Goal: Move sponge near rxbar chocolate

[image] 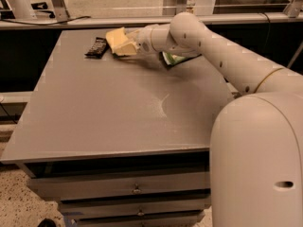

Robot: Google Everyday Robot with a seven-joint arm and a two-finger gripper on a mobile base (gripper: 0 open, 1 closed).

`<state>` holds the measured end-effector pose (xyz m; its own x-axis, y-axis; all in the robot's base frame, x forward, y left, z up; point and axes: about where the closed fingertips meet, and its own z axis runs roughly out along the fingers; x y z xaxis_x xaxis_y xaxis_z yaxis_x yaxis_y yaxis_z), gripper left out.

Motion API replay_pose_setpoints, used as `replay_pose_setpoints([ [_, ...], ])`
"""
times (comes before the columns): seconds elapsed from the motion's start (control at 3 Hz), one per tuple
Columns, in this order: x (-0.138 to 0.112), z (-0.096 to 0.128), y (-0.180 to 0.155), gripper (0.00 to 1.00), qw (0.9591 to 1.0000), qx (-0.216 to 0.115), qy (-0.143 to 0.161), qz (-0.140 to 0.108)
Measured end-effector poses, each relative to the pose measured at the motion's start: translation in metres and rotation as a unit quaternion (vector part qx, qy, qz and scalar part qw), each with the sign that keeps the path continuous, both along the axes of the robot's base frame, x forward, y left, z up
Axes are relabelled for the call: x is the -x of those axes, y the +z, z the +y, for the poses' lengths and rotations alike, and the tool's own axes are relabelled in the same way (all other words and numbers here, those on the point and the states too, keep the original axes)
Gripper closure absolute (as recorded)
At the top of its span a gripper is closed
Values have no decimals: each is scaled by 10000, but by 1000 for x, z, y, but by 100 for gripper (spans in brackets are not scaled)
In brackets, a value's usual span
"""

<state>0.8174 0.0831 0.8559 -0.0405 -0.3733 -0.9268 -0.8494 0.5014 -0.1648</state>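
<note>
The pale yellow sponge (118,40) is at the far side of the grey table (113,112), just above or at its surface. My gripper (127,45) is opening around the sponge from its right side. The rxbar chocolate (96,47), a small dark flat wrapper, lies on the table just left of the sponge, a short gap away. My white arm reaches in from the right across the table's far edge.
A crinkled green chip bag (171,58) lies partly hidden under my arm, right of the sponge. The robot's white body (258,160) fills the lower right. A rail and dark gap run behind the table. Drawers sit below the table front.
</note>
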Motion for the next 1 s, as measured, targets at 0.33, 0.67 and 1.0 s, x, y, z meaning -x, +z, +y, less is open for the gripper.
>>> replay_pose_setpoints([
  [0.33,0,5,0,61,10000,-20,49,15],
  [0.67,3,8,1,36,9999,-42,91,6],
  [1.0,6,10,3,13,9999,-79,131,-15],
])
